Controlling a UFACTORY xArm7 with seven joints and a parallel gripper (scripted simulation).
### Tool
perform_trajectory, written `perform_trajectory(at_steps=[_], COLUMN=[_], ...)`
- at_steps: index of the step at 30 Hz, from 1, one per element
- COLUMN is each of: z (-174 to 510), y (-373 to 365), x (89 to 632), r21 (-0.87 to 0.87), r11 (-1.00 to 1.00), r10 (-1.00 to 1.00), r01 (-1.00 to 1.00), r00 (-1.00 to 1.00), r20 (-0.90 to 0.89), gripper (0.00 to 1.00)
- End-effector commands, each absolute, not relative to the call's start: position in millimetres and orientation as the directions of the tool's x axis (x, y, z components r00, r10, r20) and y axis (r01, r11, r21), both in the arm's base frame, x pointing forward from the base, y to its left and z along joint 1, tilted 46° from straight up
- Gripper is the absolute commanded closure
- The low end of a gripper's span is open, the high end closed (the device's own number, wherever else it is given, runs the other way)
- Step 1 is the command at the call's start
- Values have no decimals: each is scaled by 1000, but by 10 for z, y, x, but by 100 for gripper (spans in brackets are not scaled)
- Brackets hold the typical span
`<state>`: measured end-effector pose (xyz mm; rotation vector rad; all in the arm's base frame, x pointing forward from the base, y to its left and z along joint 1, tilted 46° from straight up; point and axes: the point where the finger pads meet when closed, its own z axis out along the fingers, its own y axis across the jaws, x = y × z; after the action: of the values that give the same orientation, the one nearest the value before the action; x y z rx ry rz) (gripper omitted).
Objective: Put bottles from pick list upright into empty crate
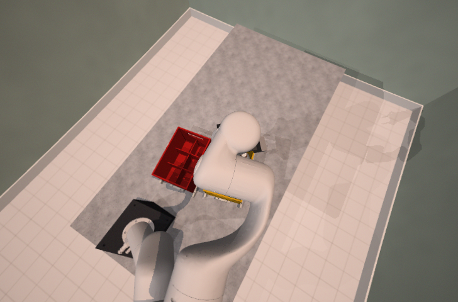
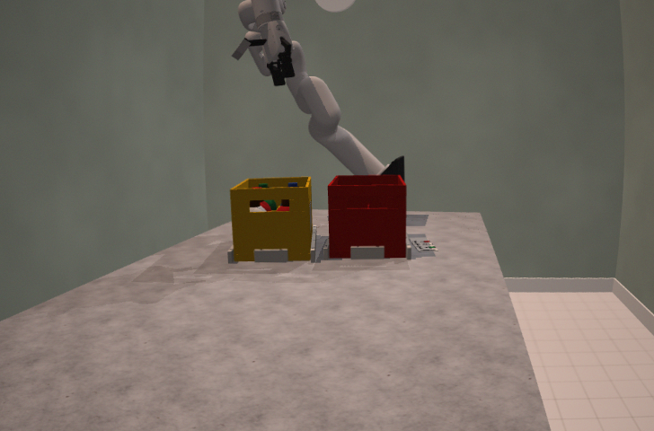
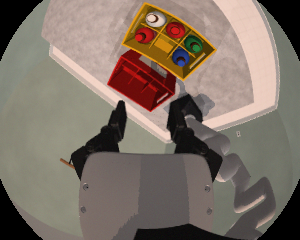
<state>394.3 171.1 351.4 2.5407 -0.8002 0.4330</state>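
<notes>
With the black two-fingered gripper (image 2: 283, 79) (image 3: 147, 109) parted and grasping nothing, best read the white paper list (image 2: 424, 245), at the red plastic crate's (image 1: 165, 156) (image 2: 366, 228) (image 3: 117, 75) three o'clock in the exterior view, before squaring over bottles in the yellow plastic crate (image 1: 222, 197) (image 2: 271, 233) (image 3: 169, 68).

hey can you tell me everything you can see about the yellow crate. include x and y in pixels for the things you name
The yellow crate (image 1: 222, 196) (image 2: 271, 228) (image 3: 198, 64) stands upright and level on the table, beside the red crate, with a gap between them. It is an open-topped box, plastic by its look, with a handle slot in its end wall and inner dividers forming six compartments. Five hold bottles: two red, one white, one green, one blue; one middle compartment is vacant. Pale grey brackets sit around its foot. The gripper is not touching it.
</notes>
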Motion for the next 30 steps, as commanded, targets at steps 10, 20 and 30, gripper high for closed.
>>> perform_trajectory(at_steps=[10, 20, 30], z=[3258, 3029, 2781], y=[2104, 2399, 2693], x=[4036, 4064, 4059], r21=[333, 359, 375], r11=[-747, -766, -772], r10=[-446, -417, -402], r01=[-576, -534, -514], r00=[804, 837, 851], r20=[392, 355, 339], gripper=[35, 35, 35])
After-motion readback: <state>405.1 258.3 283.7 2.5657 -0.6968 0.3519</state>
